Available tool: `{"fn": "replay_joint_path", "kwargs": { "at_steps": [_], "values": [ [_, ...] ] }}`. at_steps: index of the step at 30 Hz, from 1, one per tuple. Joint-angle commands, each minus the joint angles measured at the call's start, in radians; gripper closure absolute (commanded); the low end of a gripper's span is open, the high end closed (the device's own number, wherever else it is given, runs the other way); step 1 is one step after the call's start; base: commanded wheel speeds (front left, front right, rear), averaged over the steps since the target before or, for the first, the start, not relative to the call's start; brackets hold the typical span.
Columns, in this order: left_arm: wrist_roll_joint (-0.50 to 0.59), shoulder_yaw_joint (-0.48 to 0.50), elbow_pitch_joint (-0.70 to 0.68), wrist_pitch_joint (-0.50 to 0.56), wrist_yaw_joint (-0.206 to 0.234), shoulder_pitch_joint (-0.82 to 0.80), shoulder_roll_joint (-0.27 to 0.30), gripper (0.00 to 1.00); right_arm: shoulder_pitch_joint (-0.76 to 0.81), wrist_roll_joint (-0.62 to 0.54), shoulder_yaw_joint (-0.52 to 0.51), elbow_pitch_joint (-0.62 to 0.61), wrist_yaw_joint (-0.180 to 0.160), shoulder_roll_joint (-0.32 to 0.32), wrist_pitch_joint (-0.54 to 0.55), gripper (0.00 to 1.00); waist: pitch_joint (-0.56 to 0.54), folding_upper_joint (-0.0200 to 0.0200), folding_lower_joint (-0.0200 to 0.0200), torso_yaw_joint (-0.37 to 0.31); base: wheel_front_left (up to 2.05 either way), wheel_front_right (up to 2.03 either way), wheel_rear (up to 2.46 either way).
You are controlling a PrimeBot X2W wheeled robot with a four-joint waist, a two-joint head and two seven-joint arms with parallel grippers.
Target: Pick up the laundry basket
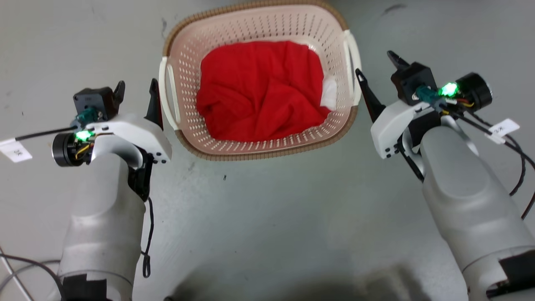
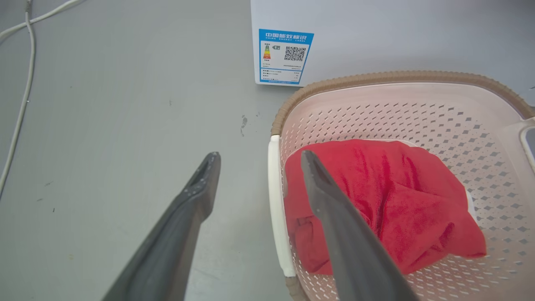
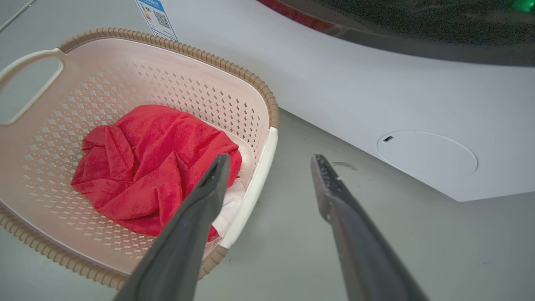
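Note:
The laundry basket [image 1: 259,156] stands on the grey floor: cream, perforated, with a brown woven-look rim and a crumpled red cloth [image 1: 263,88] inside. My left gripper [image 1: 136,88] is open beside the basket's left white handle [image 1: 169,94]. In the left wrist view the left gripper [image 2: 259,155] straddles that handle [image 2: 275,200], one finger over the basket [image 2: 397,113], the other outside. My right gripper [image 1: 374,63] is open at the right handle [image 1: 353,62]. In the right wrist view the right gripper [image 3: 271,159] straddles the same handle [image 3: 256,186] of the basket [image 3: 125,71].
A white washing machine [image 3: 376,83] stands just behind the basket, its energy label [image 2: 284,56] near the floor. A bit of white cloth [image 1: 330,94] lies under the red one. Cables [image 1: 25,267] run along the floor at the left [image 2: 25,83] and by my left arm.

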Motion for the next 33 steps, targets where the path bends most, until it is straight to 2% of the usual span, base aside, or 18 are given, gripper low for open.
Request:
{"fn": "replay_joint_path", "kwargs": {
  "at_steps": [1, 9, 17, 33],
  "values": [
    [-0.003, -0.004, 0.012, -0.003, -0.002, -0.02, 0.005, 0.0, -0.026, -0.007, 0.003, 0.014, -0.001, -0.007, -0.002, 0.0, 0.032, 0.0, -0.0002, 0.011, 0.0, 0.0, 0.0],
    [-0.024, -0.05, 0.106, -0.003, -0.007, -0.114, 0.007, 0.0, -0.137, -0.021, 0.018, 0.148, -0.001, -0.012, -0.002, 0.0, 0.101, 0.0, -0.0002, 0.023, 0.0, 0.0, 0.0],
    [-0.081, -0.138, 0.167, -0.003, -0.008, -0.195, -0.003, 0.0, -0.23, -0.039, 0.024, 0.245, -0.001, -0.018, -0.002, 0.0, 0.162, 0.0, -0.0002, 0.041, 0.0, 0.0, 0.0],
    [-0.187, -0.273, 0.261, -0.003, -0.007, -0.278, 0.001, 0.0, -0.305, -0.078, 0.012, 0.32, -0.001, -0.014, 0.008, 0.0, 0.234, 0.0, -0.0002, 0.049, 0.0, 0.0, 0.0]
  ]
}}
